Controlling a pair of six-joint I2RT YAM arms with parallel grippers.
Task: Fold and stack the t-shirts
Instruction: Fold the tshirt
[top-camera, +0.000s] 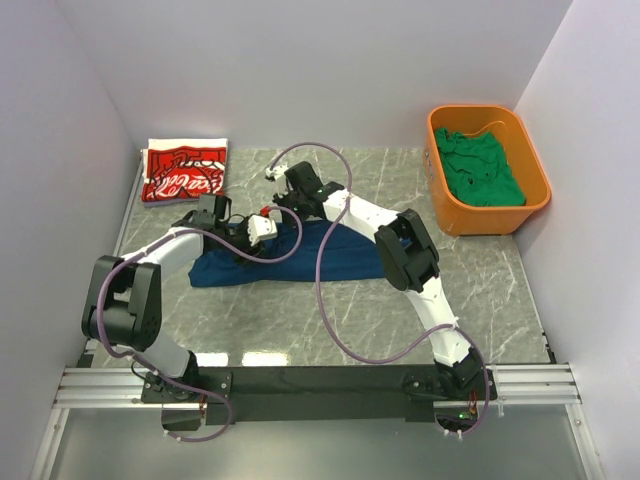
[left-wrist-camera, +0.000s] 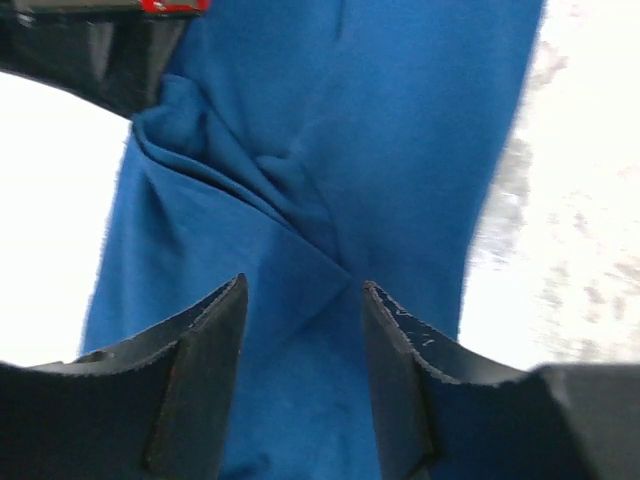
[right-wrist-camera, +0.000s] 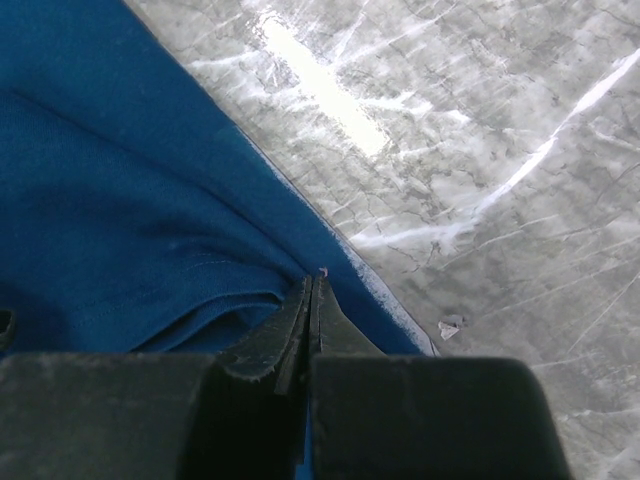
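White walls (top-camera: 330, 70) boxed in a grey marbled table (top-camera: 480, 290). The navy t-shirt (top-camera: 340, 262) lay in a long band at its centre (plain blue, no print showing). An orange tub (top-camera: 536, 214) at the far right held the bunched green t-shirt (top-camera: 485, 170). The red t-shirt (top-camera: 183, 172) sat folded at the far left, its white script apparently reading "Coca-Cola". The left gripper (left-wrist-camera: 303, 290) hung spread above the navy cloth; the right gripper (right-wrist-camera: 312, 290), pressed together, pinched its hem.
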